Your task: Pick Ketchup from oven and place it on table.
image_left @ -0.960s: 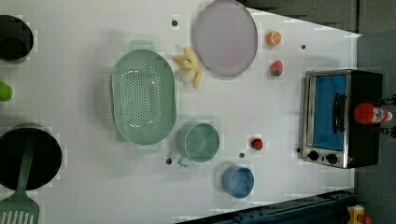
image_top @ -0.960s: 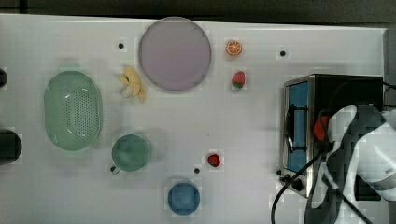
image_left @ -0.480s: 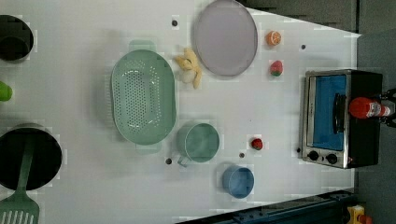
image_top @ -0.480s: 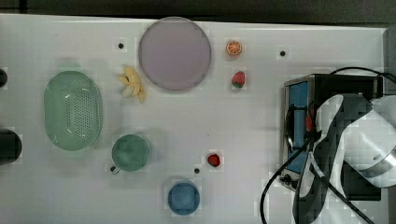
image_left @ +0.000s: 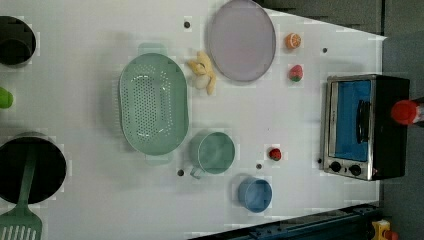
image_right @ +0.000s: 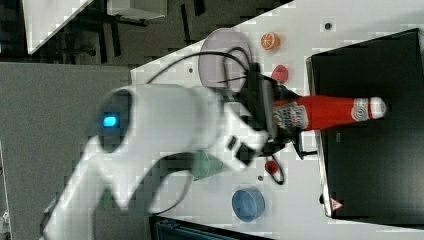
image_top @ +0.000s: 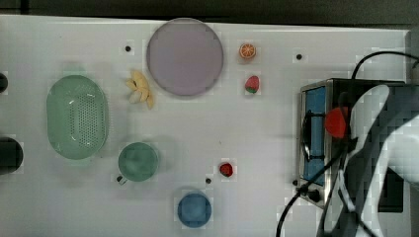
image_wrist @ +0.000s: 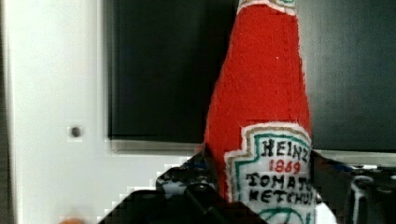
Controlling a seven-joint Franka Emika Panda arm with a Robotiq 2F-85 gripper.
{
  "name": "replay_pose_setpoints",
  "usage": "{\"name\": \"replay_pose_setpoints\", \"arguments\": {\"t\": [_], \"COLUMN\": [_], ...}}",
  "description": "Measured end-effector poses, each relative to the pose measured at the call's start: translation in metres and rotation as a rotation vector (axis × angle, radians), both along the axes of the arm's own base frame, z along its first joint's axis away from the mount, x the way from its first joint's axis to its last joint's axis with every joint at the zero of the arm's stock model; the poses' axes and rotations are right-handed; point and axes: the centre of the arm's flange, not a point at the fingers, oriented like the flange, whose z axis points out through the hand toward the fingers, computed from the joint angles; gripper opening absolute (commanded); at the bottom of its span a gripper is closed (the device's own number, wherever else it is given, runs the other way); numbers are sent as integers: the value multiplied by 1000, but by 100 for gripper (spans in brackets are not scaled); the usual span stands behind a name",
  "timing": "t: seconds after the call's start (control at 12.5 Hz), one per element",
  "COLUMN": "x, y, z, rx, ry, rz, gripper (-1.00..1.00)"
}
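Note:
The ketchup (image_right: 325, 112), a red bottle with a white cap and a Heinz label, is held up above the black top of the oven (image_right: 370, 165) in the right view. My gripper (image_right: 280, 117) is shut on its label end, with the cap pointing away from the wrist. In the wrist view the dark fingers (image_wrist: 208, 163) press both sides of the ketchup (image_wrist: 261, 93). From above, the ketchup (image_top: 337, 122) shows as a red blob over the oven (image_top: 316, 133), beside the white arm. The left view has the ketchup (image_left: 406, 112) at the back of the oven (image_left: 367, 127). The white table (image_top: 247, 128) spreads to the top view's left.
On the table stand a purple plate (image_top: 185, 57), a green colander (image_top: 77, 116), bananas (image_top: 140, 90), a green mug (image_top: 138, 161), a blue bowl (image_top: 194, 209), an orange slice (image_top: 247, 51) and two strawberries (image_top: 252, 84) (image_top: 226, 169). A black pot (image_left: 30, 167) holds a spatula.
The jaws have closed onto the ketchup. The arm has shifted over the oven, and the bottle has moved a little with it.

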Motion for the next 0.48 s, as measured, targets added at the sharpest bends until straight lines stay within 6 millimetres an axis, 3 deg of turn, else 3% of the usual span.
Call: {"name": "replay_pose_setpoints", "arguments": {"t": [0.16, 0.24, 0.32, 0.4, 0.48], "x": [-2, 1, 21, 28, 41], "y": [32, 62, 145, 186, 259], "z": [52, 77, 140, 158, 163], "rx": [4, 15, 12, 22, 9], "ry": [-13, -49, -149, -178, -184], "rz": [68, 124, 282, 360, 493], "gripper": [24, 24, 24, 24, 24]}}
